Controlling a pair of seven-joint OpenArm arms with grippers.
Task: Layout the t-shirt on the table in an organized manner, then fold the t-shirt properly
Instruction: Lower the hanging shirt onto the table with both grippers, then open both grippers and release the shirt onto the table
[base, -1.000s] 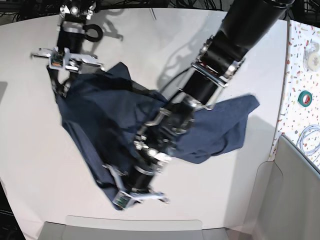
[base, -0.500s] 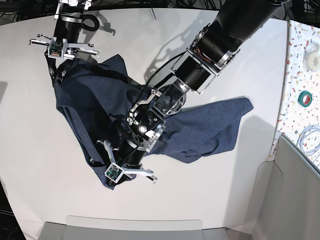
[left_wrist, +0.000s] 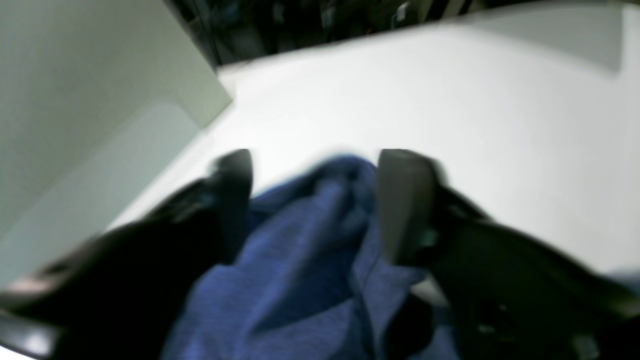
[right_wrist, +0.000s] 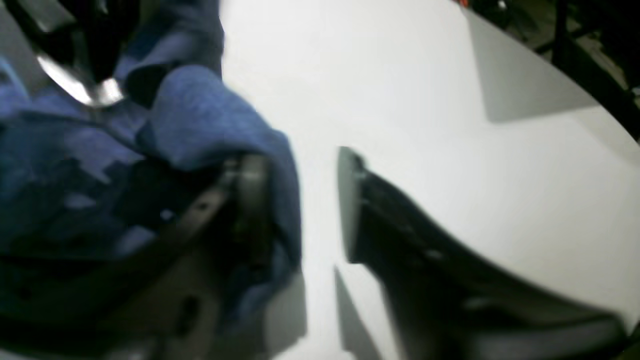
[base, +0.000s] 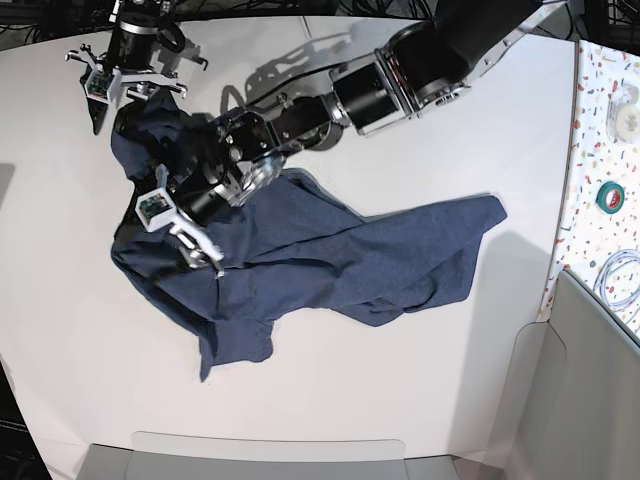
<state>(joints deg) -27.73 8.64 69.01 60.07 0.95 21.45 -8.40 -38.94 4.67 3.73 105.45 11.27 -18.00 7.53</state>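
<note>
The dark navy t-shirt (base: 350, 250) lies crumpled across the white table (base: 400, 380), with one end stretched to the right. My left gripper (base: 172, 238) has reached across over the shirt's left part. In the left wrist view my left gripper (left_wrist: 312, 170) is open, and a loose hump of t-shirt (left_wrist: 300, 250) lies between its fingers. My right gripper (base: 112, 118) is at the shirt's far-left corner. The blurred right wrist view shows my right gripper (right_wrist: 300, 157) open, with t-shirt (right_wrist: 200, 115) draped over one finger and bare table (right_wrist: 400, 75) in the gap.
A speckled surface (base: 600, 150) at the right edge holds a green tape roll (base: 610, 195), a white roll (base: 628, 118) and a coiled cable (base: 620, 275). Grey panels (base: 580, 400) stand at the near right. A grey ledge (base: 270, 455) runs along the front.
Both arms swung toward the far left, pulling the shirt along. Both grippers went from shut on cloth to open, and the shirt now lies lower and more spread.
</note>
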